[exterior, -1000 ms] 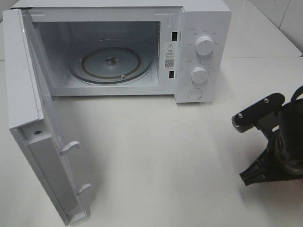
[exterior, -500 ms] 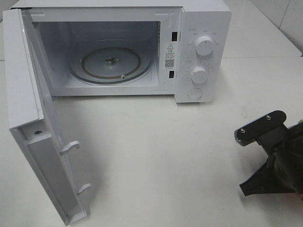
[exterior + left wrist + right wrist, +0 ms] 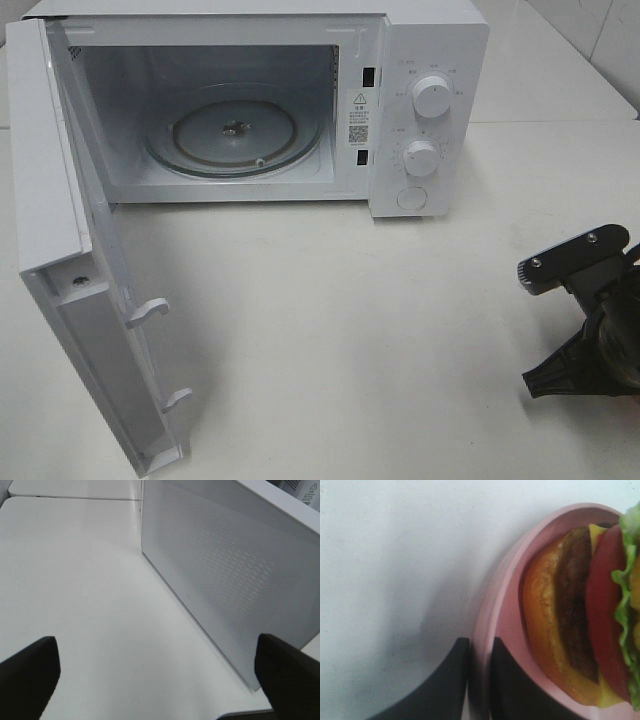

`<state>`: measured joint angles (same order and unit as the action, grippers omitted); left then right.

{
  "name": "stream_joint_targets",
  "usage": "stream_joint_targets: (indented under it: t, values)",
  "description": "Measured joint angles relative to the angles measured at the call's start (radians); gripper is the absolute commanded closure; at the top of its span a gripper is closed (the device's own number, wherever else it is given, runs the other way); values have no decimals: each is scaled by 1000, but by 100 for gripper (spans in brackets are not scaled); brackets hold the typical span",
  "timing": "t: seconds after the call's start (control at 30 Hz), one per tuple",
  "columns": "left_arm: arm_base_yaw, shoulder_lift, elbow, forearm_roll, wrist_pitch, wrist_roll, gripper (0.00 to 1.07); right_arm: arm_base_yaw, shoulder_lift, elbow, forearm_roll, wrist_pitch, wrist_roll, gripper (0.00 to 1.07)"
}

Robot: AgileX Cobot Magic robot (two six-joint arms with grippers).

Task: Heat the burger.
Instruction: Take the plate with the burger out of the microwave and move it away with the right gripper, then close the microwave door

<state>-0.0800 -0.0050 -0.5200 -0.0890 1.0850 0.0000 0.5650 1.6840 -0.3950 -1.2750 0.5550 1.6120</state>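
Observation:
The burger shows only in the right wrist view. It lies on a pink plate, with a golden bun, a dark patty, a red slice and a green lettuce frill. The two dark fingers of my right gripper straddle the plate's rim, one outside and one inside. I cannot tell whether they press on it. In the exterior view only the right arm's body and a sliver of the plate show at the right edge. My left gripper stands wide open with nothing between its fingers.
The white microwave stands at the back with its door swung out to the left. A bare glass turntable lies inside. The left wrist view faces a white perforated panel of the microwave across the white table.
The right arm has moved right and towards the front of the table, partly leaving the exterior view. The microwave and its door have not moved.

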Motion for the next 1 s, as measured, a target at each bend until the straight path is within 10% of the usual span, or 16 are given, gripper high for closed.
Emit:
stream_joint_targets:
  t: [0.27, 1.0]
  values:
    - [0, 0, 0, 0, 0, 0, 9, 0, -21, 0, 33, -32, -92, 48]
    - [0, 0, 0, 0, 0, 0, 9, 0, -417, -74, 638, -94, -861, 29]
